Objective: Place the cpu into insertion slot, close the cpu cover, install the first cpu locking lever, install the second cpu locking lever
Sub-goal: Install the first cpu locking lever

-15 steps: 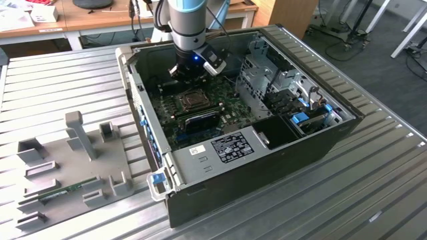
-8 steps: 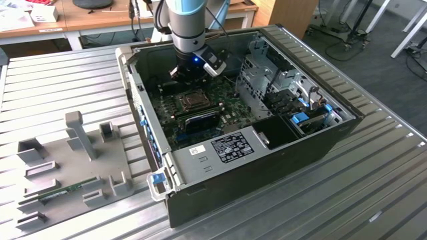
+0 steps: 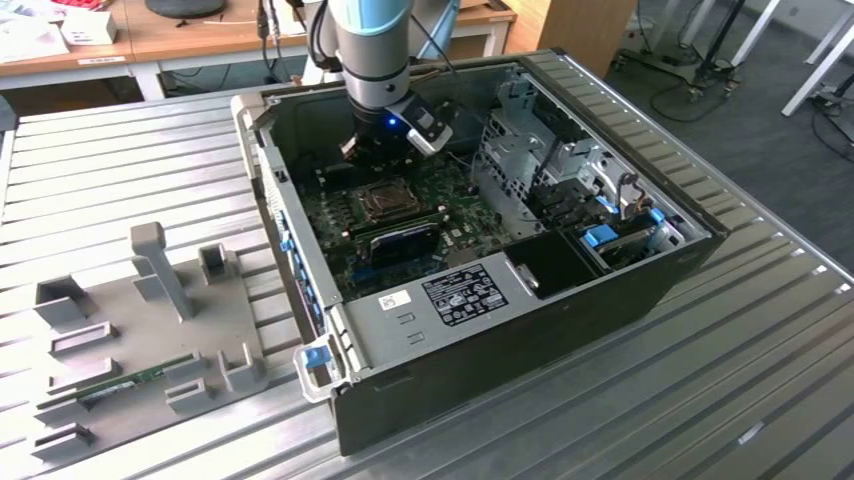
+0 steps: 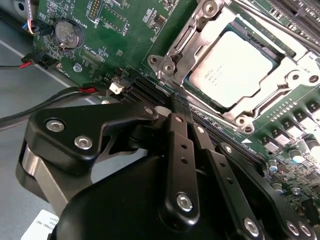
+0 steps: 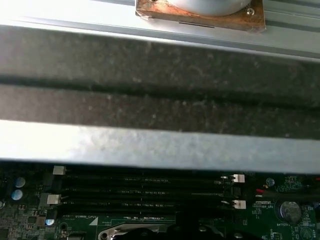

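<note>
Second wrist view: black linkage gripper (image 4: 176, 107) sits low over the green circuit board (image 4: 107, 30), fingers drawn together to a narrow tip with nothing between them, tip just short of the socket's near corner. Small flat square cpu with silvery-tan metal face (image 4: 235, 67) lies flat in the insertion slot (image 4: 197, 87), face up, printed side showing, its edges square to the socket. Thin silvery metal cpu cover frame (image 4: 265, 100) lies down around the chip, its cut-out middle showing the chip face. Round silver coin battery (image 4: 67, 34) sits well apart on the same board, red-and-black wires (image 4: 45, 95) trailing near the gripper.

First wrist view: long black memory slots (image 5: 142, 192) run side by side, long axes parallel, below a grey metal case rail (image 5: 160, 145).

Exterior view: grey arm (image 3: 380, 60) reaches down into the open black computer case (image 3: 534, 330) on the slatted metal table (image 3: 120, 150); grey fixture tray (image 3: 160, 330) lies at the exterior view's left.
</note>
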